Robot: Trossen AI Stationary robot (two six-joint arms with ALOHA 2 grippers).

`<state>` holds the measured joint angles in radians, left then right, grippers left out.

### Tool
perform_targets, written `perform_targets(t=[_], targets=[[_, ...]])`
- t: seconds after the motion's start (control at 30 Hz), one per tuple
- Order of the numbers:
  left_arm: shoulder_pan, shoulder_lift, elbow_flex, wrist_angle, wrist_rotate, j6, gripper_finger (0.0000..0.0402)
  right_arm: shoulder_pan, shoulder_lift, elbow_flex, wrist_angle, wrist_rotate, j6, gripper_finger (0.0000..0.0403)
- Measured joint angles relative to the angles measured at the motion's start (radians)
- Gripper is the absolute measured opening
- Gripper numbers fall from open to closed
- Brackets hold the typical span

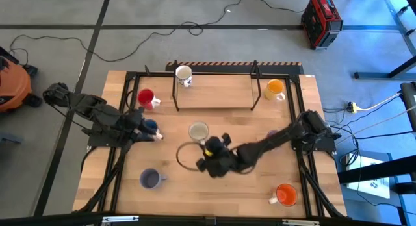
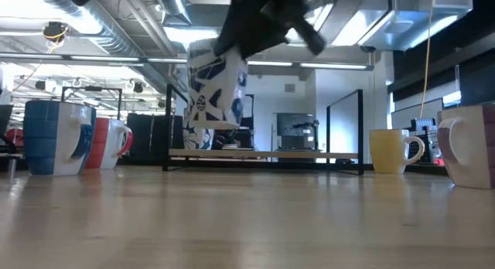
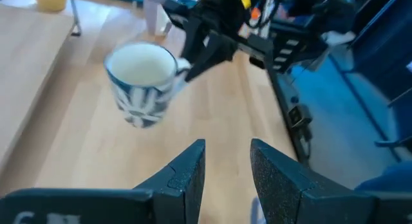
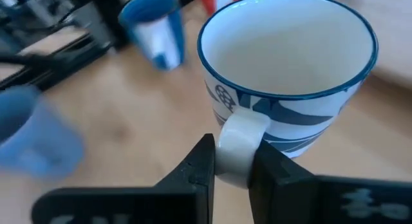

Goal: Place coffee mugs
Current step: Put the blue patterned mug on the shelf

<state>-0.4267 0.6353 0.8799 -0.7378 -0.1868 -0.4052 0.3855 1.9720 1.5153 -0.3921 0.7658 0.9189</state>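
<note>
- The right gripper [image 4: 233,165] is clamped on the handle of a white mug with blue patterns [image 4: 288,69], holding it above the table [image 1: 214,187], centre of the high view.
- The left gripper [image 3: 226,169], fingers apart and holding nothing, hangs at the left by the blue mug [image 1: 151,126].
- Other mugs in the high view: red [image 1: 146,98] upper left, white [image 1: 184,74] top centre, yellow-orange [image 1: 274,89] upper right, lavender [image 1: 150,179] lower left, orange [image 1: 286,195] lower right.

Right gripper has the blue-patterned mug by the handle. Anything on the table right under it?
Nothing visible. The right gripper holds the blue-patterned mug clear above bare table; the blue mug stands off to one side.
</note>
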Motion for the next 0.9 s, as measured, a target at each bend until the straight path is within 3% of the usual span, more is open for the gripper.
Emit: perform_targets(t=[0.5, 0.9], targets=[[0.000, 0.001, 0.000, -0.037, -0.093, 0.128, 0.0118, -0.268, 0.005, 0.037, 0.129, -0.082, -0.203, 0.0041], [0.000, 0.001, 0.000, -0.036, -0.121, 0.128, 0.0118, -0.364, 0.093, 0.037, 0.336, -0.090, -0.263, 0.0041]])
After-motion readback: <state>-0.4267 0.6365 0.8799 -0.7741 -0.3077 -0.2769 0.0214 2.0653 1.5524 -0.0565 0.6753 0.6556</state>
